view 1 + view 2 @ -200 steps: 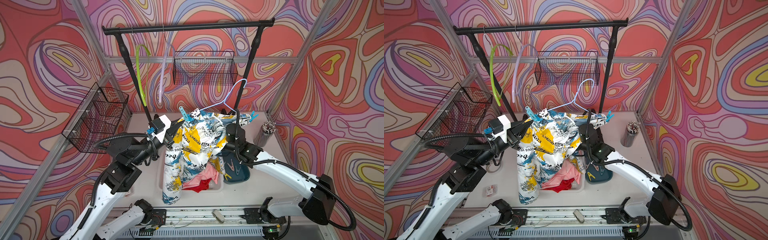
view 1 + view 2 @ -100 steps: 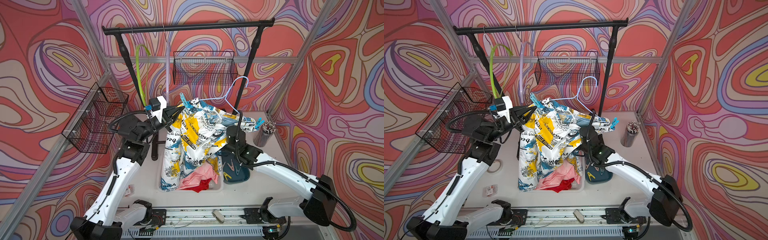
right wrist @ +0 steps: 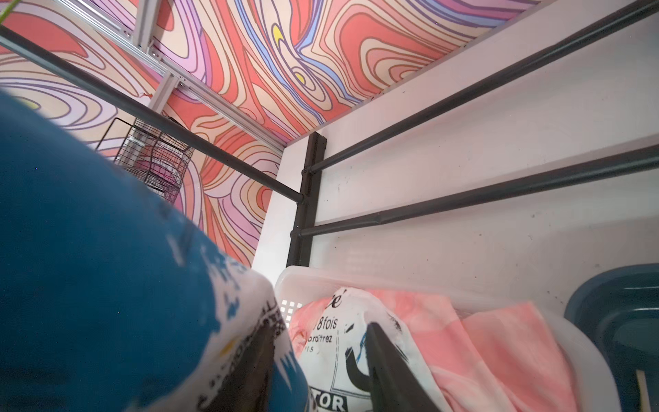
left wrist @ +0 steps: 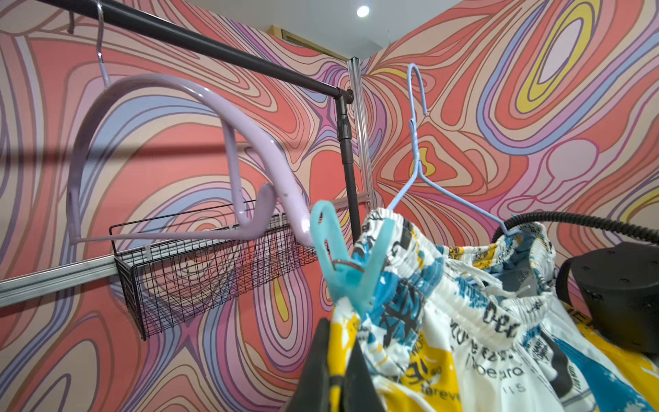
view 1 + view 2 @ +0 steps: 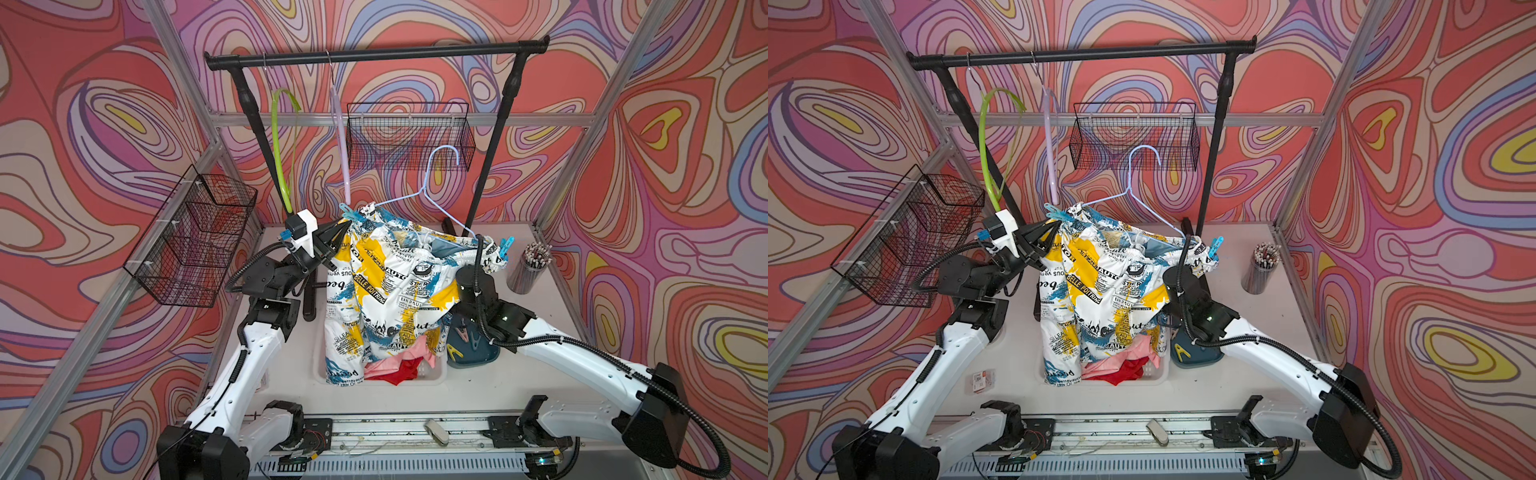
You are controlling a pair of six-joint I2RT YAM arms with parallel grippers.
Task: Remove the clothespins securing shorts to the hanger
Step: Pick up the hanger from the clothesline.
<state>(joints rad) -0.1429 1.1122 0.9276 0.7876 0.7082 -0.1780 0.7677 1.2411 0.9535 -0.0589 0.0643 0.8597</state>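
Shorts (image 5: 386, 291) in newspaper print hang from the blue wire hanger (image 4: 415, 146). Its hook is free in the air below the rail (image 5: 374, 52). A teal pin (image 4: 342, 264) clips the waistband at one end of the hanger and a blue pin (image 5: 505, 247) clips the other end. Both are on, as they were a second ago.

The left gripper (image 5: 338, 239) has its jaws pressed together on the shorts' cloth just under the teal pin, with yellow print caught between the fingers (image 4: 321, 360). A second ago this arm held the cloth a little higher. The shorts hang long, their hem down at the white basket (image 5: 436, 376). Since half a second ago the gripper has barely shifted, but the hook has swung from near the right post toward the middle of the back wall.

The right gripper (image 3: 321, 333) is hidden behind the shorts in both top views, below the blue pin, and its wrist is about where it was. In the right wrist view its jaws stand spread. Blue-printed cloth drapes over one finger (image 3: 258, 360) and nothing is pinched between them.

Pink shorts (image 5: 415, 349) and red shorts (image 5: 399, 372) lie in the basket. A yellow pin (image 5: 455, 354) lies in the dark tray (image 5: 478, 361) beside it.
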